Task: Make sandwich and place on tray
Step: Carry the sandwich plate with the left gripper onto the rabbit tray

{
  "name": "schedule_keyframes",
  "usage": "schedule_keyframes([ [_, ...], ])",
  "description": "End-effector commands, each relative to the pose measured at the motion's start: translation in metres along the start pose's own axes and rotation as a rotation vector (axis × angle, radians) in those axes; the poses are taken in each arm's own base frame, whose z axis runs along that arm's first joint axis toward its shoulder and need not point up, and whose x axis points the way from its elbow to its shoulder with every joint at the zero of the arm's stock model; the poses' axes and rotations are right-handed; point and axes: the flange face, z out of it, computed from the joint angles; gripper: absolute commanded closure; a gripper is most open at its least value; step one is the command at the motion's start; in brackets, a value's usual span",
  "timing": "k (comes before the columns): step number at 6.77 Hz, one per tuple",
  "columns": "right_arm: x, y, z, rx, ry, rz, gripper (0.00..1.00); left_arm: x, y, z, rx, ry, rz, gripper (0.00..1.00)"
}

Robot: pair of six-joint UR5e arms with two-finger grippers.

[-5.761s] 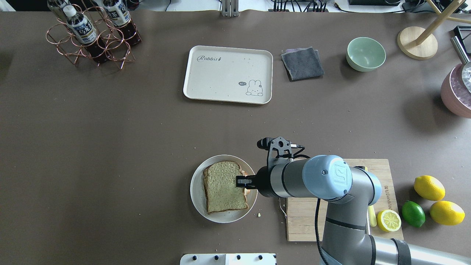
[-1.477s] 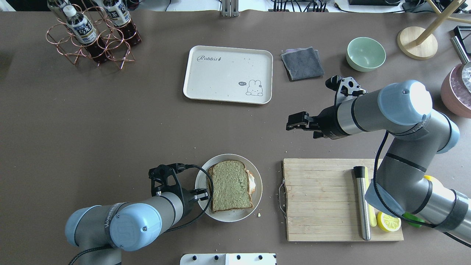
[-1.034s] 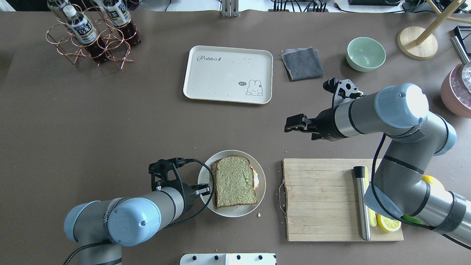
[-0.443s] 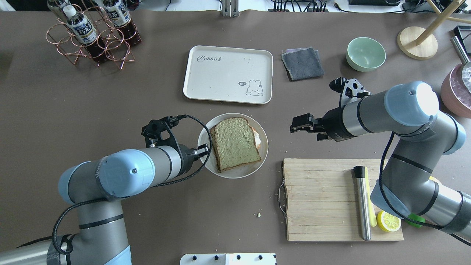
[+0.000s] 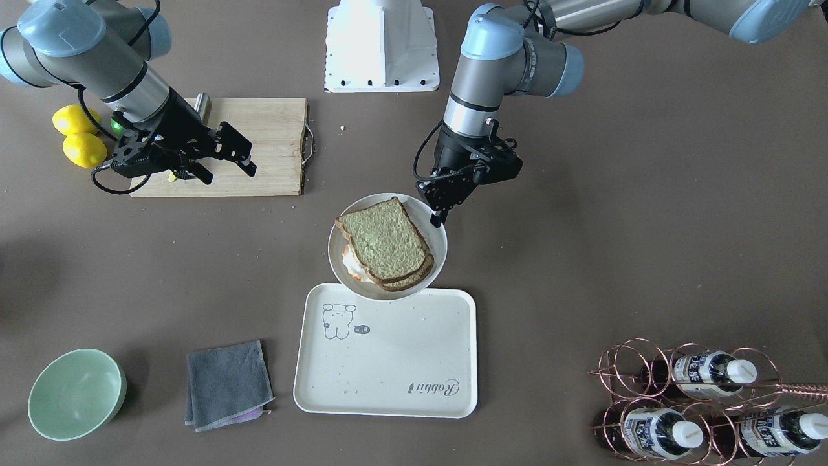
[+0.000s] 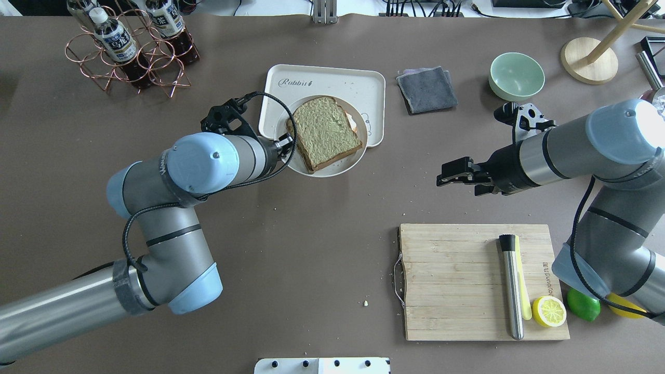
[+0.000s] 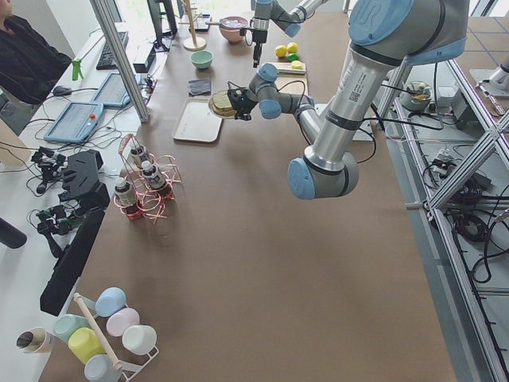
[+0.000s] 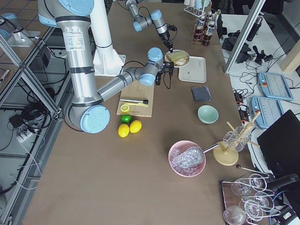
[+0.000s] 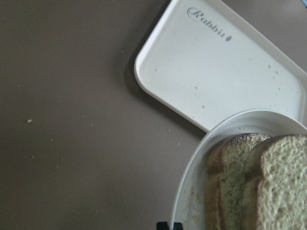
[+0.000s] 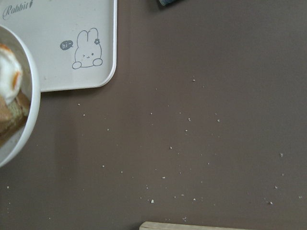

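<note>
While the left gripper [image 5: 441, 217] pinches the rim of the small white plate [image 5: 438, 246], fingers closed on it, the plate hangs across the robot-side edge of the cream tray [image 5: 388, 362], part over the tray and part over the brown table [image 5: 582, 259]; from where I stand I cannot tell whether it touches the tray. On the plate sits the sandwich [image 5: 383, 239], two wholegrain slices slightly askew. The fried egg [image 5: 352, 264] between them shows only as a white-and-orange lip at one side. The tray carries a few crumbs, and in the overhead view the plate covers part of its rabbit drawing [image 10: 86, 50]. The right gripper [image 5: 249, 160] hangs near the wooden cutting board [image 5: 272, 149], fingers parted with nothing between them. On the board lie a steel-handled tool [image 6: 511, 285] and a half lemon [image 6: 548, 310]. At the table's far left corner a copper wire rack [image 5: 637, 388] holds bottles [image 5: 708, 370] of dark drink. At the right edge a pink bowl [image 8: 174, 169] holds ice cubes [image 8: 183, 161] and a metal scoop [image 8: 196, 152], and the overhead view cuts it off. A mint-green bowl [image 5: 76, 393] stands beside a folded grey cloth [image 5: 226, 383]. The left wrist camera catches only a black sliver of that gripper at its bottom edge.
</note>
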Motion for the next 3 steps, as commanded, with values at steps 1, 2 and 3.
schedule_keyframes([
  [1,0.007,-0.006,-0.008,0.0,0.0,-0.002,0.0,0.043,-0.042,0.05,0.07,-0.055,-0.104,1.0],
  [2,0.007,-0.007,-0.007,0.003,0.001,-0.002,0.0,0.05,-0.052,0.075,0.091,-0.073,-0.12,1.0],
  [3,0.006,-0.008,-0.007,0.008,0.001,-0.002,0.0,0.037,-0.056,0.099,0.091,-0.056,-0.12,1.0],
])
